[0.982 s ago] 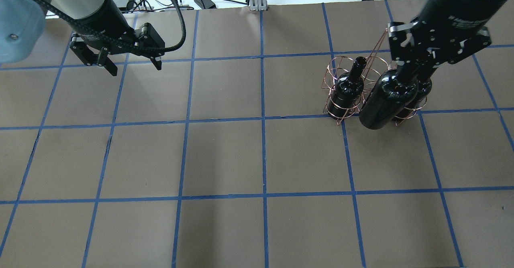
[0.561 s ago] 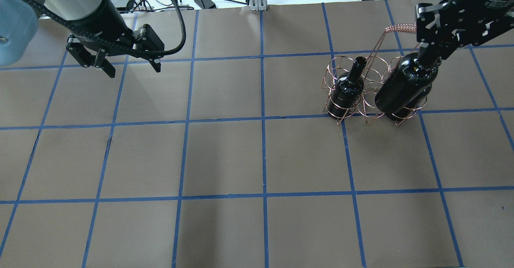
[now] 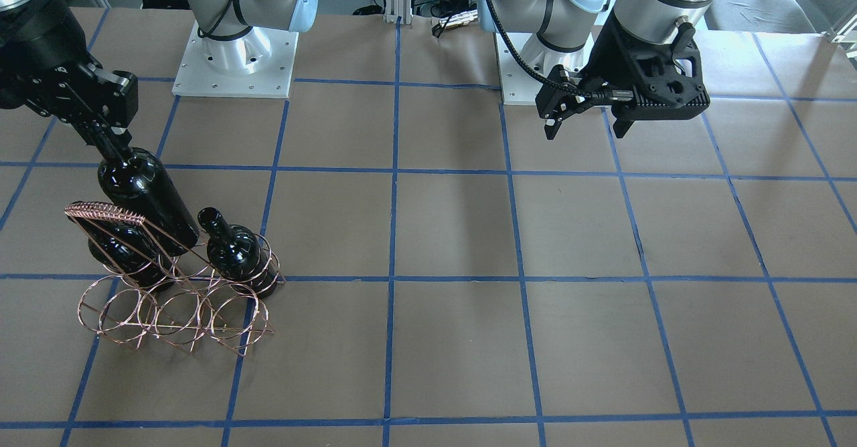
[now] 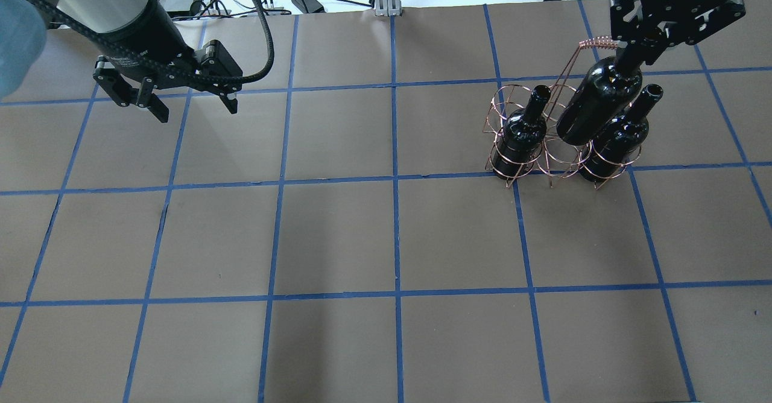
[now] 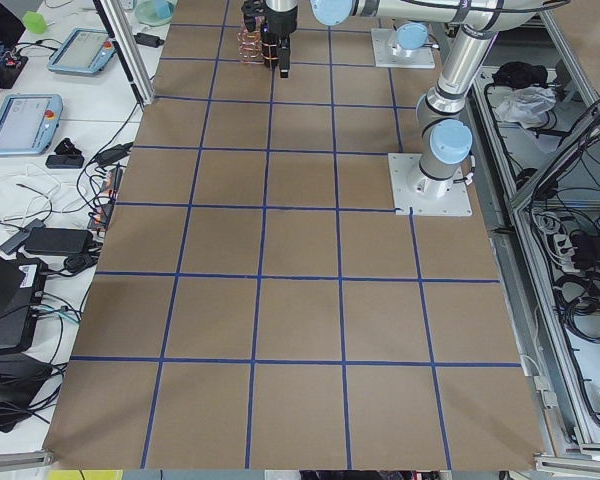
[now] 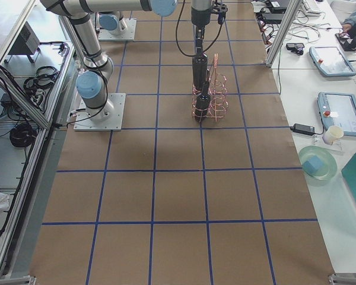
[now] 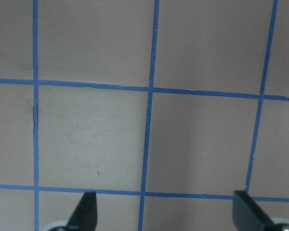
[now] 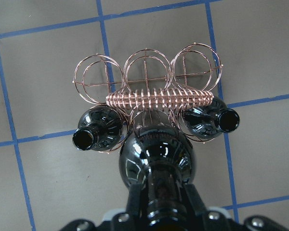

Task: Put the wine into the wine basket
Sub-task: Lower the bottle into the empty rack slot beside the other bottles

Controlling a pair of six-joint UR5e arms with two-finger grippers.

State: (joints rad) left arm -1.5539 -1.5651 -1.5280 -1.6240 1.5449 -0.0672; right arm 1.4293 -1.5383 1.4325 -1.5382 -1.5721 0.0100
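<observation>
One wine (image 4: 599, 104) has moved farther back above the wine basket (image 4: 552, 163).

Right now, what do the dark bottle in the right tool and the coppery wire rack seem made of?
Glossy near-black bottle in the right tool: likely dark glass, smooth and polished; sharp highlights sit on its shoulder. Copper-coloured wire rack: thin metal wire, perhaps copper-plated, shiny; it forms crisp round rings and a coiled handle.
</observation>
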